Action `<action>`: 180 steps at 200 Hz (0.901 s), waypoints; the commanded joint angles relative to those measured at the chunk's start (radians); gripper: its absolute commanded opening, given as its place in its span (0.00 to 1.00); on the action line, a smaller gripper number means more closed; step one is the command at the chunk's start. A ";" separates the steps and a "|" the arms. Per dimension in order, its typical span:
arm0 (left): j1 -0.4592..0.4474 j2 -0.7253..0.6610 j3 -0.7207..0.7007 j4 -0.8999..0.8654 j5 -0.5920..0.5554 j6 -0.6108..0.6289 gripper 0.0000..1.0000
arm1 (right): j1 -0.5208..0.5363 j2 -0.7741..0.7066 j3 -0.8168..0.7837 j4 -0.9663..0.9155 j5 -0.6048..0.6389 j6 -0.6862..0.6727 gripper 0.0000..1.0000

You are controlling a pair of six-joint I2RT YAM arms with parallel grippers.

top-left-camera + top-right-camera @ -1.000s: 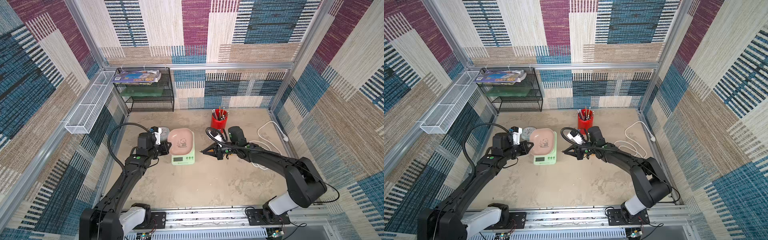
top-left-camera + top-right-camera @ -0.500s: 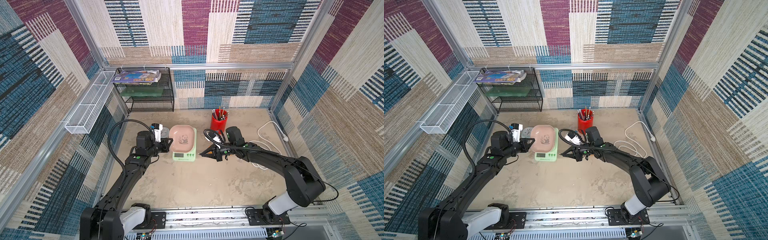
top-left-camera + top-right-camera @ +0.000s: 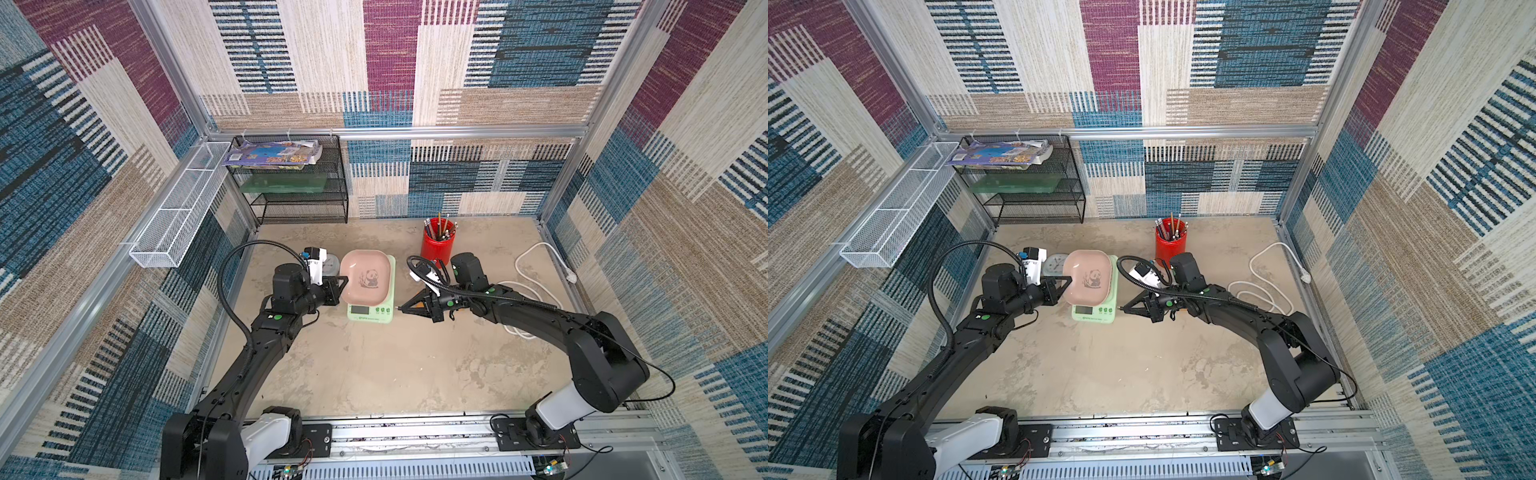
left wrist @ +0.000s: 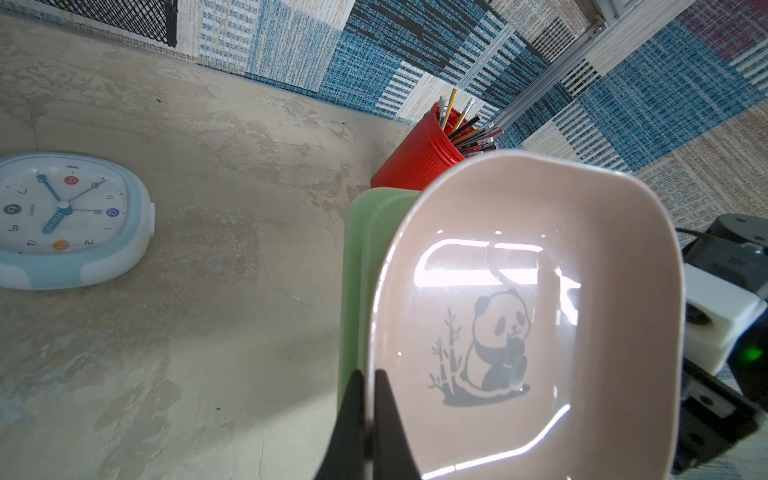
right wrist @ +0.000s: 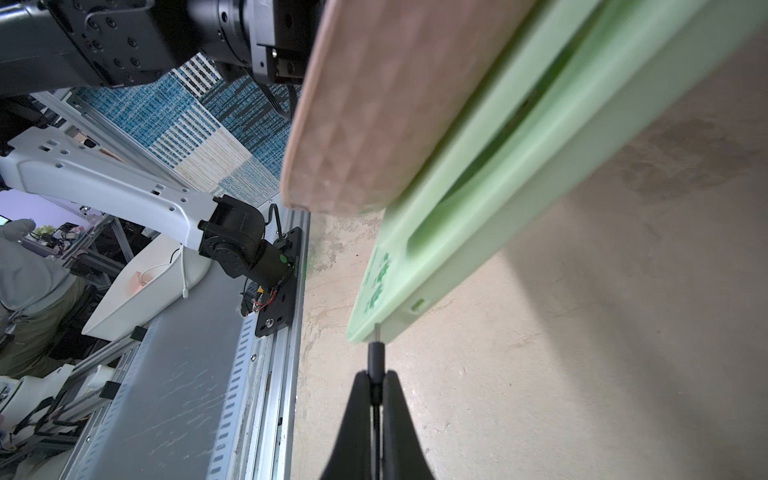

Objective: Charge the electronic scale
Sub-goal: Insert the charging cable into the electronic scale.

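**A:** What stands at the back of the tabletop?

**B:** A black mesh rack sits in the far left corner. A colourful magazine lies on top of it, and something flat and green is on the shelf below.

**A:** And along the left wall?

**B:** A long white mesh basket hangs on the rail, near the rack.

**A:** Anything nearer the middle?

**B:** A red cup stands upright, packed with pencils, well apart from the rack. A white clock with pale blue trim lies face up on the tabletop, half hidden in both top views.

**A:** The walls?

**B:** Woven patchwork in blue, maroon and beige.
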 commanded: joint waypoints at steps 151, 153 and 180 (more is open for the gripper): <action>0.001 -0.013 -0.020 0.141 0.056 -0.046 0.00 | -0.012 0.027 -0.028 0.201 -0.063 0.179 0.00; 0.001 -0.013 -0.019 0.142 0.056 -0.046 0.00 | -0.012 0.026 -0.029 0.205 -0.065 0.183 0.00; 0.000 -0.015 -0.021 0.162 0.064 -0.058 0.00 | -0.009 0.023 -0.029 0.211 -0.064 0.195 0.00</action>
